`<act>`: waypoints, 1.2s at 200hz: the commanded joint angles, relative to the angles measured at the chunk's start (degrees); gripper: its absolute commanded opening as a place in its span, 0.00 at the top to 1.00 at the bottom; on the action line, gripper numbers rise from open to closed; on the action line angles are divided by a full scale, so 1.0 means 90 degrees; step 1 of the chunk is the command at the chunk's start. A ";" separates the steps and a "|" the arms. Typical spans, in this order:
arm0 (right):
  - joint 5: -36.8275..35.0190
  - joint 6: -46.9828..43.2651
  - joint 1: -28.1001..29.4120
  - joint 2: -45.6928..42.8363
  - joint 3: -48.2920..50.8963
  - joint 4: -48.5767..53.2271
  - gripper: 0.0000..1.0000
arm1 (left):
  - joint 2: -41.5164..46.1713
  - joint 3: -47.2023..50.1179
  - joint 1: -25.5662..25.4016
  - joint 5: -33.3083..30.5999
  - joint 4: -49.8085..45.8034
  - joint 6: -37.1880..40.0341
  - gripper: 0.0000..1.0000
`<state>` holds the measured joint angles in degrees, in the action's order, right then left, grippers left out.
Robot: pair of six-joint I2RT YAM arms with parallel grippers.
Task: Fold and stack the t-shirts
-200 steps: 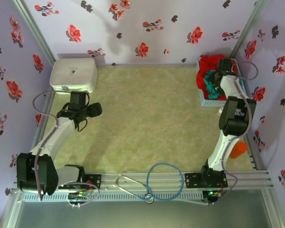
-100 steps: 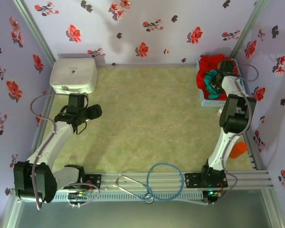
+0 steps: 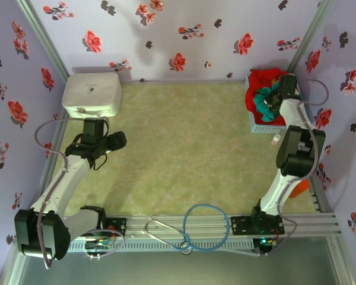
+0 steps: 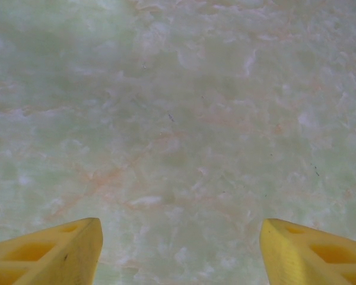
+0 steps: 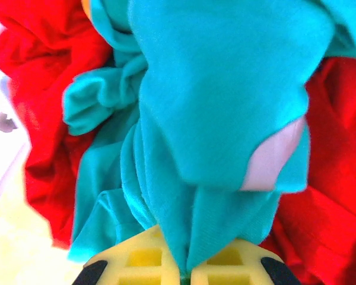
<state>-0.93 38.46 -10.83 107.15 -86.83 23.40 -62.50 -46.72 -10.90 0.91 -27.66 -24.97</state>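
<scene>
Cloth is held in your right tool (image 5: 187,270), clamped on the teal t-shirt (image 5: 225,89). It has yet to lift it off the red t-shirts (image 5: 41,71) in the basket (image 3: 264,127), so lifting comes next. Your left tool (image 4: 178,252) waits, spread apart, over the surface (image 4: 178,119).

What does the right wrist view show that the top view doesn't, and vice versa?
Right wrist: the right gripper pinched shut on a fold of the teal shirt, and a pale patch on that shirt. Top: the blue basket holding the shirts, the white box, and the left gripper over the table. Both: the teal shirt lying among red shirts.
</scene>
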 commanded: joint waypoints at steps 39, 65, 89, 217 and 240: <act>-0.1153 -0.0932 0.0767 -0.1954 0.0864 -0.0604 1.00 | -0.0036 0.0028 -0.0039 0.0236 0.0309 -0.0106 0.23; -0.1378 -0.1257 0.1195 -0.2623 0.1121 -0.0748 1.00 | -0.0133 -0.0088 -0.0034 0.0301 0.0349 -0.0067 0.21; -0.1271 -0.1581 0.1603 -0.3196 0.1232 -0.0837 1.00 | -0.0256 -0.0179 -0.0029 0.0567 0.0470 -0.0029 0.15; -0.1037 -0.3096 0.5975 -0.3479 0.2017 -0.1808 1.00 | -0.1162 -0.1800 0.0612 0.1180 -0.0188 0.0210 0.11; -0.0543 -0.2830 0.6565 -0.2940 0.2258 -0.2237 1.00 | -0.1149 -0.1688 0.0628 0.1013 -0.0289 0.0211 0.11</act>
<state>-8.95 13.19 44.07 76.73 -68.38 10.22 -73.43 -61.45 -5.61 10.17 -27.40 -24.64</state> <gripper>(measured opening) 0.067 0.892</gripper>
